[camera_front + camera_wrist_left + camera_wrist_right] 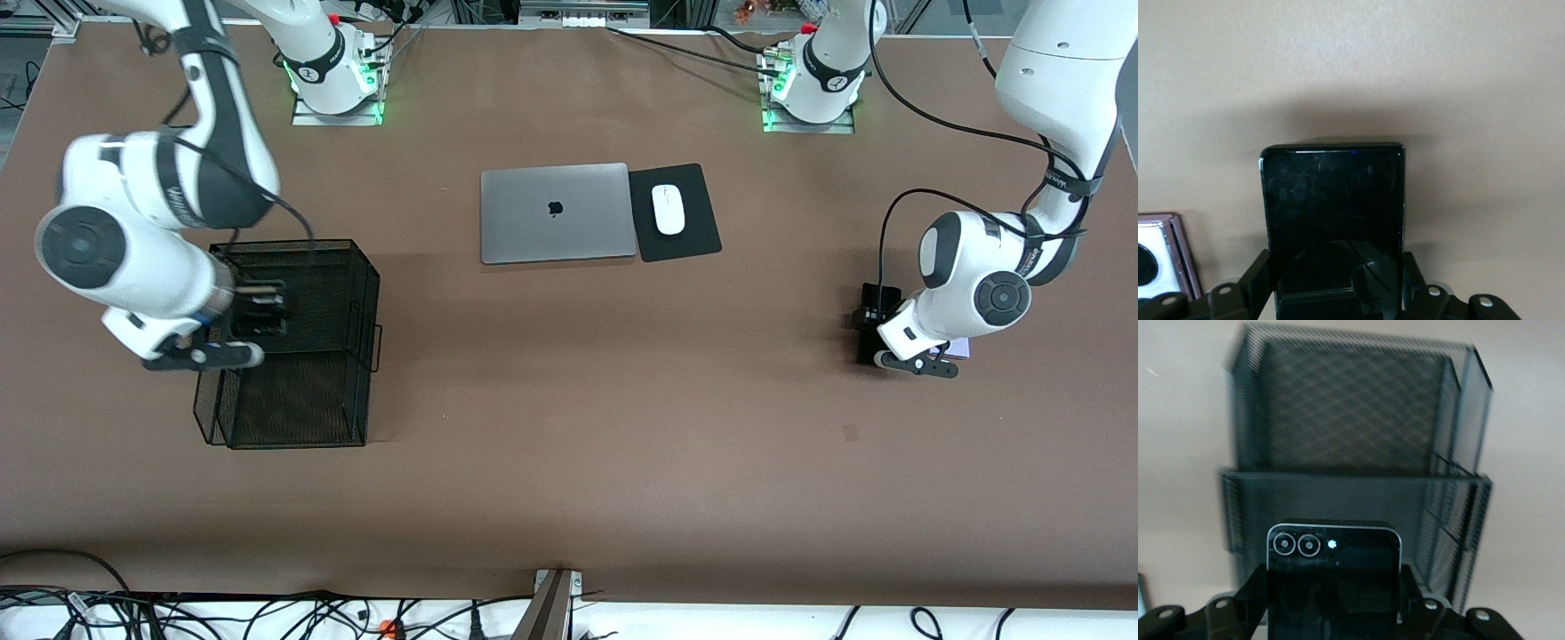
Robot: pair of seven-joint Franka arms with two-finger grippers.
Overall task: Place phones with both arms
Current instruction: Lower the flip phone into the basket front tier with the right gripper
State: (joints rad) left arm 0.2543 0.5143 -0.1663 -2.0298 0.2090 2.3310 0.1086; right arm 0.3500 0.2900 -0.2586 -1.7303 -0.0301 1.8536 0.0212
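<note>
My right gripper (258, 307) hangs over the black mesh rack (369, 302) at the right arm's end of the table. It is shut on a small black phone with two ringed lenses (1333, 553), whose sides sit between the fingers (1251, 590). The rack's tiers (1358, 447) fill that wrist view. My left gripper (876, 333) is low at the table toward the left arm's end, shut on a black slab phone (1333, 213) that sticks out past its fingers (1257, 280). A pale lavender-white phone (1155, 257) lies on the table beside it, mostly hidden under the left wrist (958, 348).
A closed grey laptop (554, 213) lies mid-table near the bases, with a white mouse (668, 210) on a black pad (689, 240) beside it. Cables run along the table edge nearest the front camera.
</note>
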